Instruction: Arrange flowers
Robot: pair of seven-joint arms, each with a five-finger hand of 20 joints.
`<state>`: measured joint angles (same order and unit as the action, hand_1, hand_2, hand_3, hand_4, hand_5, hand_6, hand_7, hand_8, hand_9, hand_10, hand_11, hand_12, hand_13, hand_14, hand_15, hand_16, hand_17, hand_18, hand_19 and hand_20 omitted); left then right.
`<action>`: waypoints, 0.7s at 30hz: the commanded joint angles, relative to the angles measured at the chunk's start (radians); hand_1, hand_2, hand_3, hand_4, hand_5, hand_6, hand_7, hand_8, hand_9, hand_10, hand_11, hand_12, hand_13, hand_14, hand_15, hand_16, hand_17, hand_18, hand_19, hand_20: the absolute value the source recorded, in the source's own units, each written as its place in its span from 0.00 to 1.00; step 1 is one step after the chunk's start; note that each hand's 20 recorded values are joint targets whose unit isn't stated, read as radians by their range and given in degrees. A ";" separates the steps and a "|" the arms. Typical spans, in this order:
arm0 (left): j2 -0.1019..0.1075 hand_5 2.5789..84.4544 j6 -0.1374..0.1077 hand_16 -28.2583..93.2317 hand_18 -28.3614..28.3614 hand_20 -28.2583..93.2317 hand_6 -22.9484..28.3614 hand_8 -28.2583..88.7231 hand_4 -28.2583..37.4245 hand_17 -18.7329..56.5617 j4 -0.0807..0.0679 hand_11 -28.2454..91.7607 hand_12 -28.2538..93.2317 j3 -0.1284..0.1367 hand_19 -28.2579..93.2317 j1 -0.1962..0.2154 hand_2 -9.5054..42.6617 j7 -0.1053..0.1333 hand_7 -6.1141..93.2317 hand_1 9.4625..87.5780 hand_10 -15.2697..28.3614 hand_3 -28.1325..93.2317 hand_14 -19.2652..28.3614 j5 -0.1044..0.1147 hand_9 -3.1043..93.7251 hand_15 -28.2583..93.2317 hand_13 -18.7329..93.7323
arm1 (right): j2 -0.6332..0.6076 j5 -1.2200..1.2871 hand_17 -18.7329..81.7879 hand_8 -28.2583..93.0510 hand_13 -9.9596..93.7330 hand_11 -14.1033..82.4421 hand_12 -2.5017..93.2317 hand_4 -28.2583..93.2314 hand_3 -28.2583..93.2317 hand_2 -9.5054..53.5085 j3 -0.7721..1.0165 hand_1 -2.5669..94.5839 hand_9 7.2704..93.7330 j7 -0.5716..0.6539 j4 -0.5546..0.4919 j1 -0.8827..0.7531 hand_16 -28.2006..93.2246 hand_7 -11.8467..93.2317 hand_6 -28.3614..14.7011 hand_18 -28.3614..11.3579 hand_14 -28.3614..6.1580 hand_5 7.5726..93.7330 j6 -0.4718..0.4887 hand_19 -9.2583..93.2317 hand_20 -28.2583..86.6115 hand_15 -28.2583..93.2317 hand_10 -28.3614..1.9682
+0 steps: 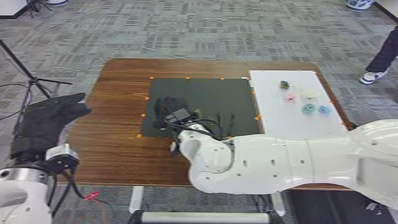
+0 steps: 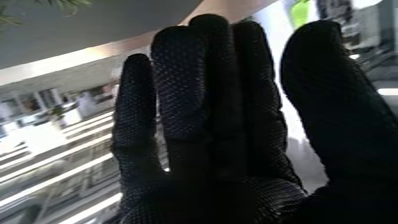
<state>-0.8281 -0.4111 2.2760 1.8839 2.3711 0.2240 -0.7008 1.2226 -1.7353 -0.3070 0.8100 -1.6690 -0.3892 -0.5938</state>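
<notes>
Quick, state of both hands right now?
Left hand: open, nothing seen in it, off the table's left side.
Right hand: open, fingers straight, nothing seen in its grasp.

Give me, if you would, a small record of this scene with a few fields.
Surface: brown wooden table, dark rectangular mat, flat white sheet right of it
Pieces: small flower-like pieces, pink, pale, green, blue and dark, on the sheet
Right hand: black fabric glove, over the mat, fingers straight
Left hand: black fabric glove, at the table's left edge
</notes>
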 commanded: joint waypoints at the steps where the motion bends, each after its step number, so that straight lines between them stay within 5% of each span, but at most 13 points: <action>1: -0.003 0.67 -0.035 0.15 0.81 0.35 0.70 0.15 0.08 0.18 0.028 0.64 0.36 0.025 0.58 0.074 0.16 0.015 0.22 0.18 0.83 0.96 0.91 0.002 0.53 0.76 0.48 | -0.098 -0.027 0.41 0.12 0.73 0.46 0.21 0.00 0.89 0.01 -0.015 0.44 0.70 -0.031 -0.079 0.095 0.37 0.39 0.64 0.17 0.54 0.63 0.048 0.96 0.23 0.77 0.45; 10: 0.000 0.69 -0.053 0.15 0.81 0.35 0.69 0.15 0.08 0.18 0.041 0.56 0.33 0.047 0.58 0.154 0.15 0.063 0.22 0.18 0.82 0.96 0.89 0.030 0.53 0.70 0.47 | -0.235 -0.016 0.40 0.08 0.71 0.42 0.19 0.01 0.91 0.03 -0.025 0.42 0.65 -0.055 -0.150 0.150 0.36 0.37 0.63 0.16 0.51 0.58 0.114 0.95 0.24 0.77 0.39; 17: 0.005 0.70 -0.064 0.16 0.81 0.35 0.69 0.15 0.09 0.18 0.047 0.55 0.34 0.041 0.58 0.166 0.15 0.073 0.21 0.18 0.81 0.95 0.89 0.035 0.52 0.69 0.46 | -0.335 -0.003 0.39 0.08 0.70 0.40 0.18 0.01 0.91 0.05 -0.071 0.41 0.64 -0.060 -0.145 0.194 0.35 0.36 0.63 0.15 0.51 0.56 0.134 0.95 0.24 0.77 0.38; 21: 0.015 0.70 -0.078 0.16 0.81 0.35 0.69 0.15 0.09 0.18 0.052 0.55 0.34 0.039 0.58 0.184 0.15 0.098 0.21 0.18 0.81 0.96 0.89 0.053 0.52 0.69 0.46 | -0.398 0.003 0.39 0.08 0.70 0.40 0.18 0.01 0.91 0.05 -0.081 0.41 0.64 -0.053 -0.134 0.209 0.35 0.36 0.63 0.15 0.51 0.56 0.149 0.94 0.24 0.77 0.38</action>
<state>-0.8244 -0.4641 2.3123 1.9268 2.5260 0.2885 -0.6712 0.9400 -1.7341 -0.3817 0.7516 -1.8254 -0.2156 -0.4679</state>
